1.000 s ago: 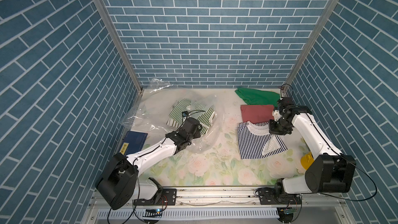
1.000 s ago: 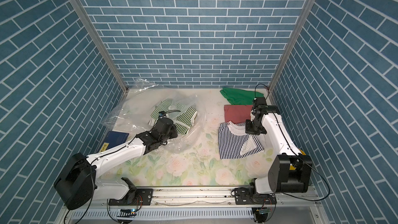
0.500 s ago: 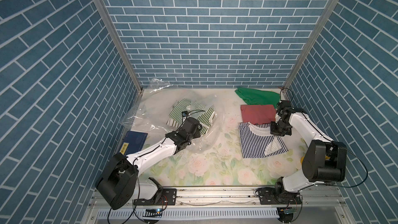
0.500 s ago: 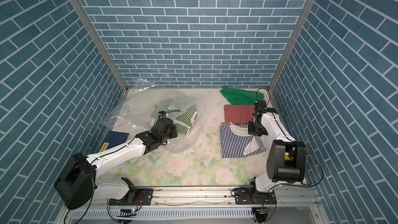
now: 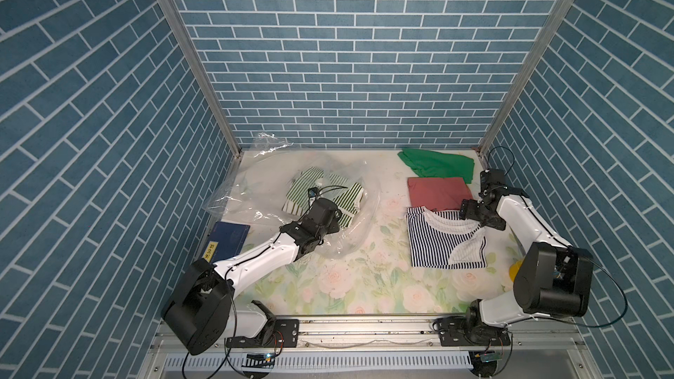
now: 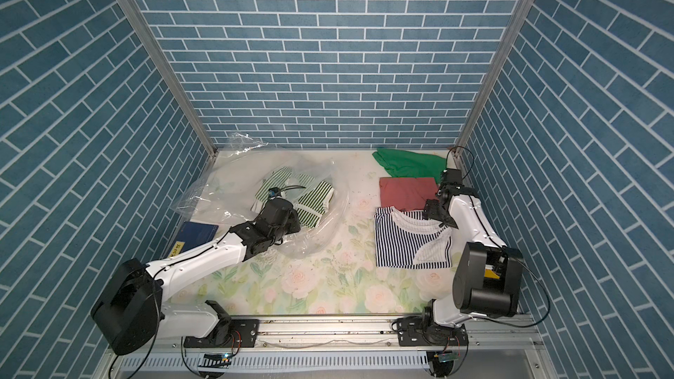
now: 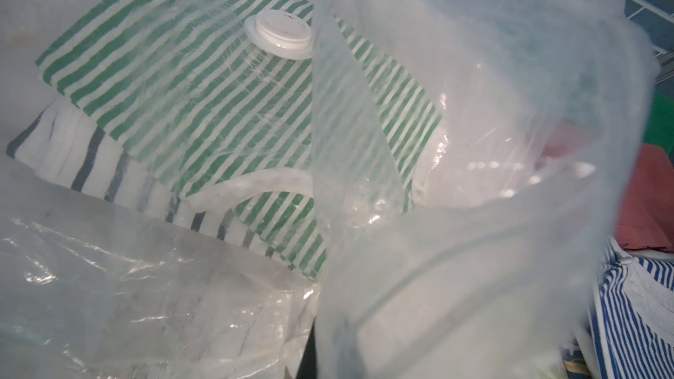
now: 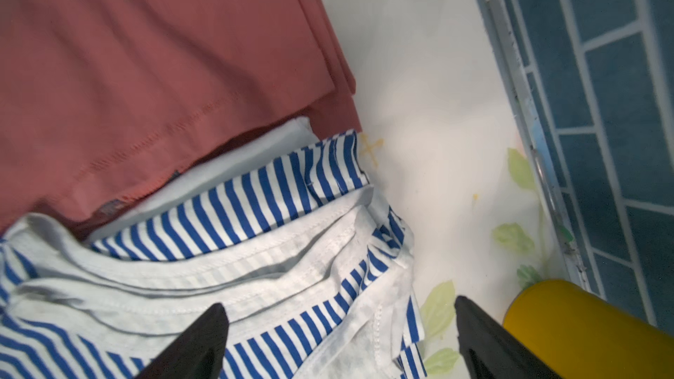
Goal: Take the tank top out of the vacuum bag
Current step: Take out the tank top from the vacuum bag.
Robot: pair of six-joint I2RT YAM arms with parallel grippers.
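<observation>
The vacuum bag (image 5: 255,191) (image 6: 226,191) lies crumpled at the back left, its white valve (image 7: 279,33) over a green-and-white striped garment (image 5: 350,200) (image 7: 182,103) inside it. My left gripper (image 5: 337,218) (image 6: 295,226) sits at the bag's mouth, shut on the plastic film; in the left wrist view that film hides its fingers. A blue-and-white striped tank top (image 5: 437,246) (image 6: 405,246) (image 8: 255,213) lies flat on the table outside the bag. My right gripper (image 5: 477,218) (image 6: 437,216) (image 8: 339,304) hovers open over its far right corner, holding nothing.
A folded red garment (image 5: 437,191) (image 8: 146,67) touches the tank top's far edge, with a green garment (image 5: 437,164) behind it. A dark blue folder (image 5: 228,240) lies at the left wall. A yellow object (image 5: 514,271) (image 8: 583,329) stands by the right wall.
My right gripper has opened and let go of the striped tank top, which now rests on the table. The right elbow has moved only a little. The left arm has not moved.
</observation>
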